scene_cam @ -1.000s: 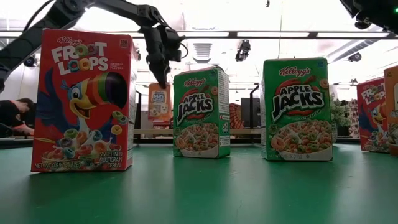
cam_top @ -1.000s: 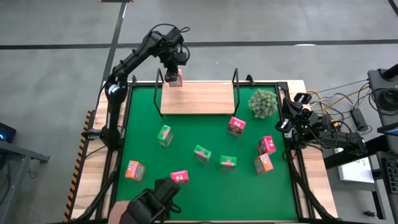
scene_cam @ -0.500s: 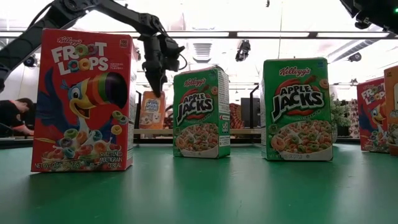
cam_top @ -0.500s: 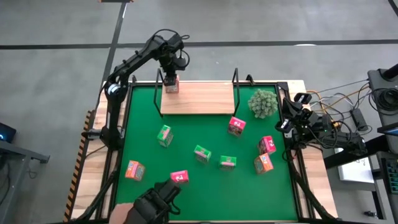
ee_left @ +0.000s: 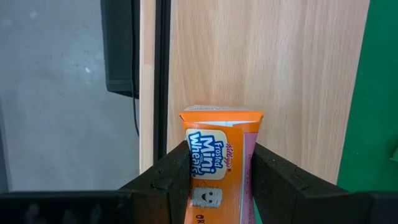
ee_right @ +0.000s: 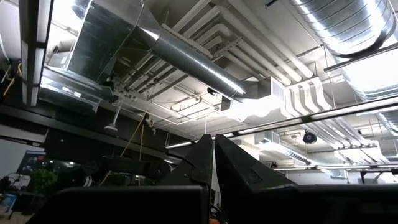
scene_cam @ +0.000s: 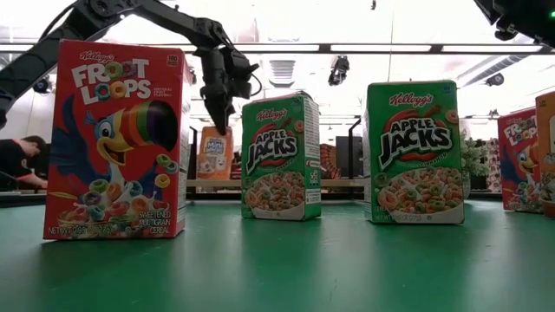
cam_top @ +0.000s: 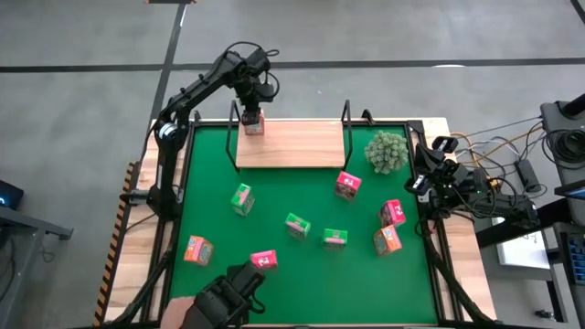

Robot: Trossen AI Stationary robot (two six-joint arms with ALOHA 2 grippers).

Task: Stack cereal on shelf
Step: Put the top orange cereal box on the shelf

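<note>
The left pincer point(ee_left: 219, 180) clamps the small orange cereal box point(ee_left: 221, 163) at the light wooden shelf's point(cam_top: 297, 144) far-left corner, beside the black wire upright point(ee_left: 163, 81). Releasing near this edge risks toppling.

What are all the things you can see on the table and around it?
orange boxes: three; one at the shelf's left end, two on the mat
pink boxes: three, on the mat
green boxes: three, mid-mat
shelf: one, light wood, far edge
plant ball: one, grey-green, right of the shelf
mat: one, green
person: one, behind the table
left fingers: dark, shut on the shelf's orange box
right fingers: dark, shut, at the right edge, pointing up
</note>
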